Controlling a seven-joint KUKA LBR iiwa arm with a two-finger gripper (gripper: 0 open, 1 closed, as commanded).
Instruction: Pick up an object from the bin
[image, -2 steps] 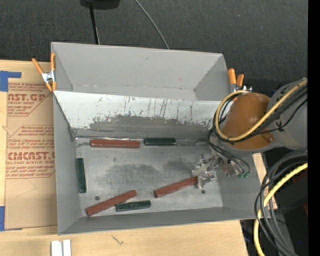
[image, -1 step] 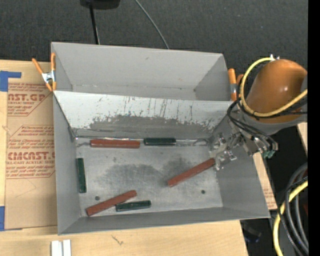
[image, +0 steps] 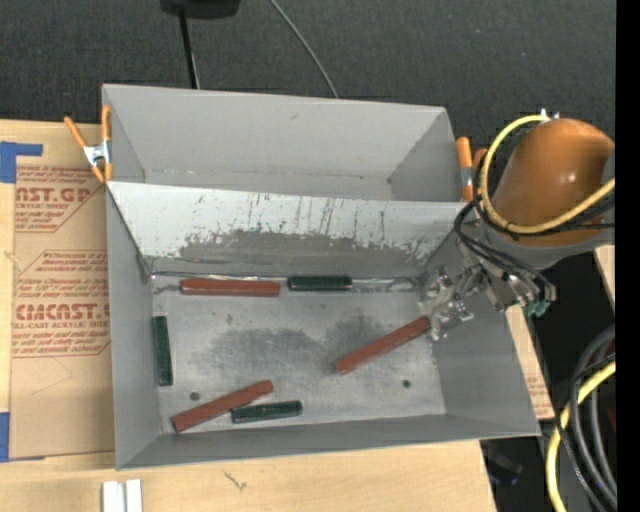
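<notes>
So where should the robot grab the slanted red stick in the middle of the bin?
The slanted red stick lies flat, with bare bin floor along both long sides. So it should probably grip the middle, coming straight down from above and pinching across the thin width.

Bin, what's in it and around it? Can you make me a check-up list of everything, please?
Surface: grey metal bin, floor scuffed and scratched.
Job's things: three red-brown sticks, one by the back wall, one at the front left, one slanted at mid-right; three dark green sticks, at the back, left side and front.
Clutter: orange-handled clamps on the bin's left and right rims, printed cardboard at the left, a small white piece in front.
Hand: hand at the upper end of the slanted red-brown stick; whether it grips cannot be told.
Cables: yellow cable looped round the arm's orange cover; black cable behind the bin.
Surroundings: dark floor behind the bin.
</notes>
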